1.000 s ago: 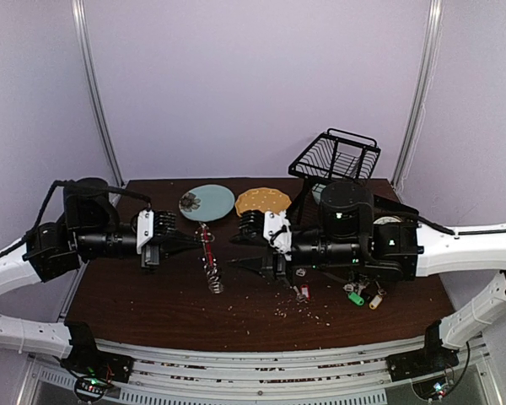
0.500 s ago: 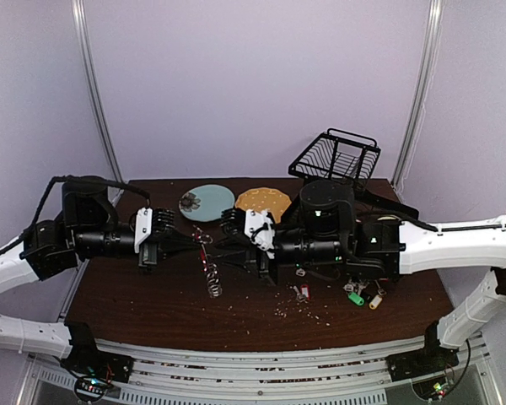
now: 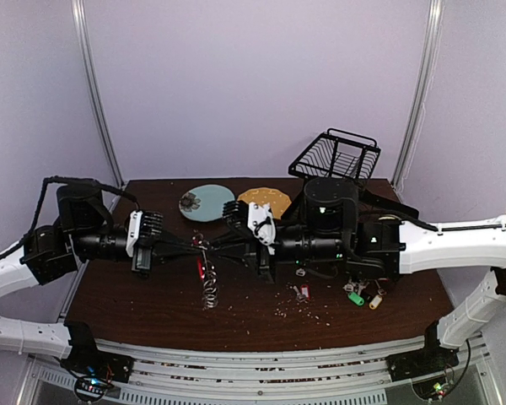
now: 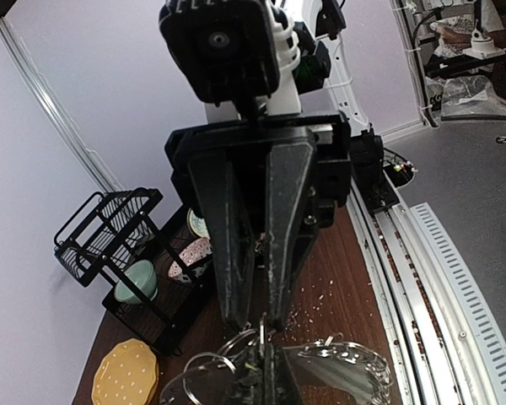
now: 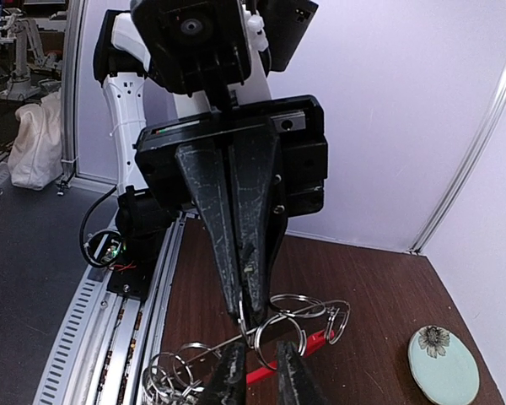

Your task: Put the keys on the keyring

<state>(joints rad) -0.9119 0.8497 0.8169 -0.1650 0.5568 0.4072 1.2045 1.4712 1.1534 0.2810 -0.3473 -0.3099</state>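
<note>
The keyring [image 3: 207,278] hangs between the two grippers over the middle of the table, its red sleeve [image 3: 200,267] pointing down. My left gripper [image 3: 196,245] is shut on the ring's wire; its closed tips [image 4: 268,350] show this in the left wrist view, with the coils [image 4: 354,371] beside them. My right gripper [image 3: 212,250] faces it tip to tip. Its fingers [image 5: 233,380] stand slightly apart with a loop of the keyring [image 5: 280,336] between them, above the red sleeve [image 5: 291,354]. The loose keys [image 3: 301,292], one with a red tag, lie on the table under the right arm.
A bunch with green and yellow tags [image 3: 364,297] lies at the right. A teal plate [image 3: 207,202] and a yellow dotted plate [image 3: 264,200] sit at the back. A black wire rack [image 3: 334,156] stands at the back right. Crumbs are scattered near the keys.
My right gripper has moved left until its tips meet the left gripper at the keyring. The left gripper and the ring have shifted slightly left and down.
</note>
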